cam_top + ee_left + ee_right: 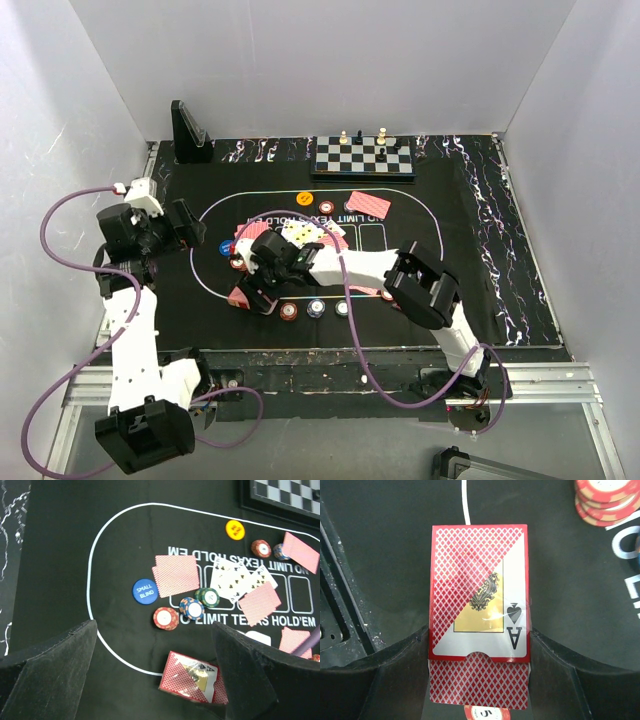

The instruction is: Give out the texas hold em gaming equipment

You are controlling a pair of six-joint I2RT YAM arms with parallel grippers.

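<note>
Near the surface's (395,530) front edge, the right arm's fingers (385,680) appear clenched on the card box (480,580). Its long axis runs straight away from the wrist, with the notched open end nearest. Loose cards (479,685) poke out there, so a tilt during the lift could spill them. Farther left, the left arm's fingers (50,670) hang released.

Red-patterned card box (479,592) lies flat, ace-of-spades face up. Face-down cards (175,575), face-up cards (235,580), blue SMALL BLIND chip (144,591) and striped chips (192,608) lie flat nearby.
</note>
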